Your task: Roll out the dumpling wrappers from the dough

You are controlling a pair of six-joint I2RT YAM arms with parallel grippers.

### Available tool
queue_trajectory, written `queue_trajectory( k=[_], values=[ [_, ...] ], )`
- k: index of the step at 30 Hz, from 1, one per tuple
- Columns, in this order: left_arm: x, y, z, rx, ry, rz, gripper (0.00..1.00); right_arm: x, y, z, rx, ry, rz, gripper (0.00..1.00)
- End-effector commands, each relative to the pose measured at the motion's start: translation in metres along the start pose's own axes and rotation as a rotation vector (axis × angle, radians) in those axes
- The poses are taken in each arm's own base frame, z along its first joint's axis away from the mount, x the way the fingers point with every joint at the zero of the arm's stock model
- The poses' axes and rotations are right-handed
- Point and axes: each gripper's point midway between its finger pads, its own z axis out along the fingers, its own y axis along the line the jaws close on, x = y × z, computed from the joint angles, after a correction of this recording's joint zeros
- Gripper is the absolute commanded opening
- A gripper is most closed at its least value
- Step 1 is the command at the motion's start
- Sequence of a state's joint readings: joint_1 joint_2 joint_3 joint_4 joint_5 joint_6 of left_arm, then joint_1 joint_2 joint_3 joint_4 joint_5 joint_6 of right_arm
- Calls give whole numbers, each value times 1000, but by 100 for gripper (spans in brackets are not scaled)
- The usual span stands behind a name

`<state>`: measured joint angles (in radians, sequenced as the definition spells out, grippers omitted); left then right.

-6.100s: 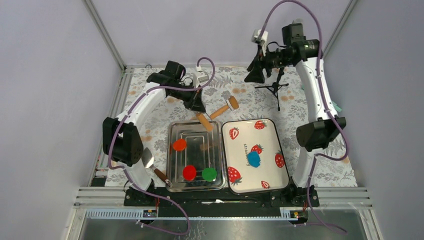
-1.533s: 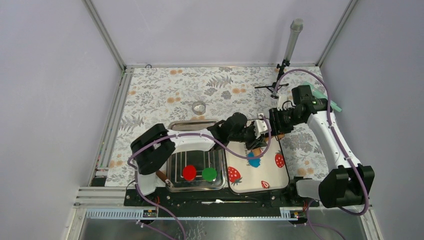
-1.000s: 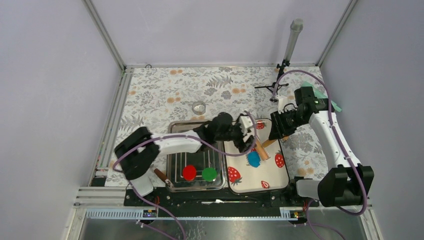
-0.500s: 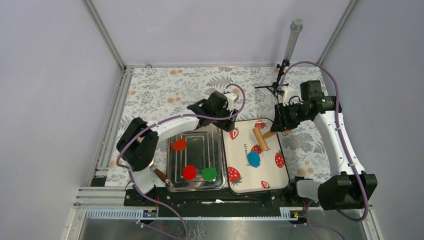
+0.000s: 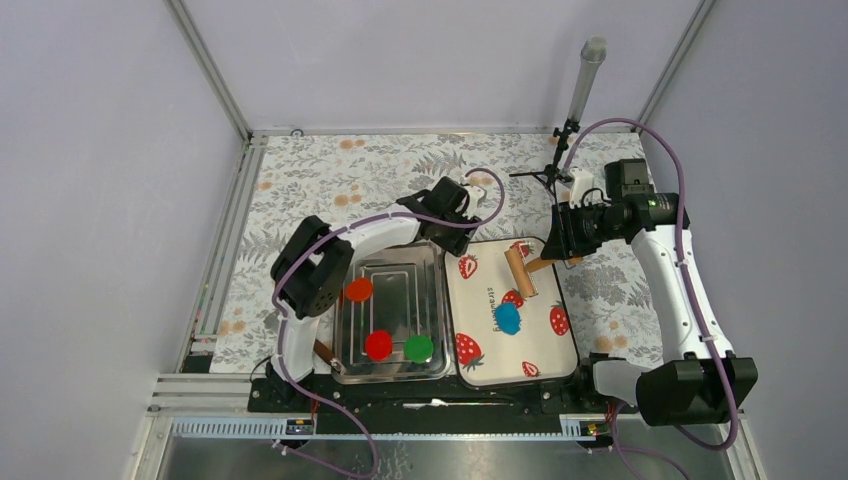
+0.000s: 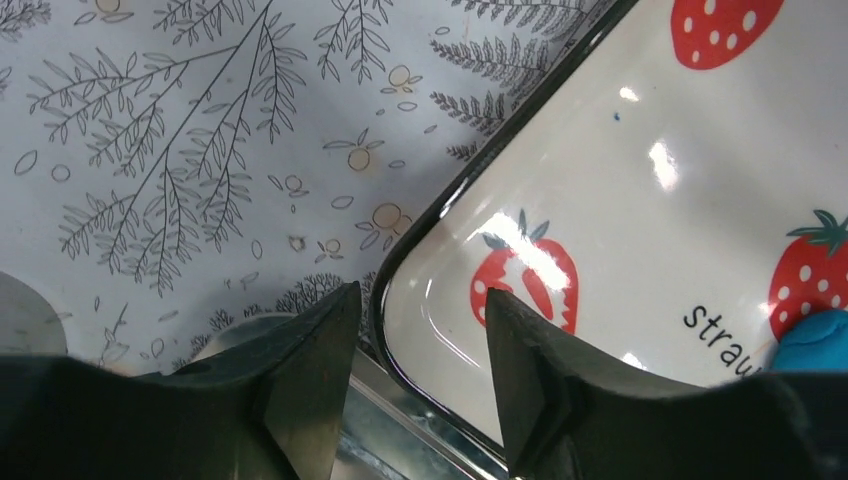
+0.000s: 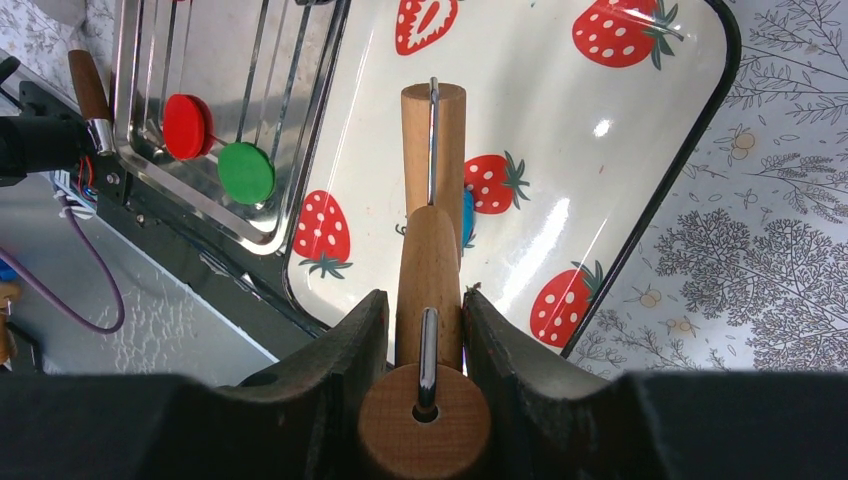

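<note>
Clamping roller (image 7: pixel 432 130) by its handle in right claw (image 7: pixel 425 310), jaws tight on the wood, drum poised over tray (image 5: pixel 535 345) just beyond dough (image 5: pixel 508 318), a blue blob at mid-tray. Best to lower level, press gently, roll straight across. Hovering left claw (image 6: pixel 418 295) half open, empty, over tray's far-left corner. Minding glossy tray, liable to slide on cloth (image 5: pixel 330 180), and tight room beside steel tray (image 5: pixel 400 290)

Bright even light, white glare on the strawberry tray (image 6: pixel 600 230), my own fingers (image 6: pixel 310 390) dark and blurred up close
</note>
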<state>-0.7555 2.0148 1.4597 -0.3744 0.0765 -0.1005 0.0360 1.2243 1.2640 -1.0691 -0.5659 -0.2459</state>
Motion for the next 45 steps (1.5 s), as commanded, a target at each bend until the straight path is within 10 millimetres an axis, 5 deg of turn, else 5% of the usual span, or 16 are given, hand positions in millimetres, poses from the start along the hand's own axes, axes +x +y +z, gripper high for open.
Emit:
queue_trajectory(
  k=[1,10,18,26,30,36,40,43,45],
  values=[
    [-4,0,9,46,33,31,52,-11,12,-15,-14,-64,-14,0],
    [11,15,17,43,121,40,35,-15,13,-14,-28,-75,-15,0],
    [-25,61,12,-20,63,90,8,-9,12,-5,-46,-61,16,0],
    [-47,92,21,-44,43,105,8,-3,8,12,-75,-26,76,0],
    [-54,81,17,-2,15,61,36,0,2,22,-67,-21,111,0],
    [-100,40,-61,141,-417,141,61,-1,-2,42,-96,-42,210,0],
    [-87,-9,-95,282,-566,304,65,3,-9,60,-121,12,261,0],
    [-68,-55,-92,396,-548,367,63,0,-16,67,-109,8,258,0],
    [-60,-62,-79,367,-507,342,61,-1,-22,72,-93,19,264,0]
  ],
)
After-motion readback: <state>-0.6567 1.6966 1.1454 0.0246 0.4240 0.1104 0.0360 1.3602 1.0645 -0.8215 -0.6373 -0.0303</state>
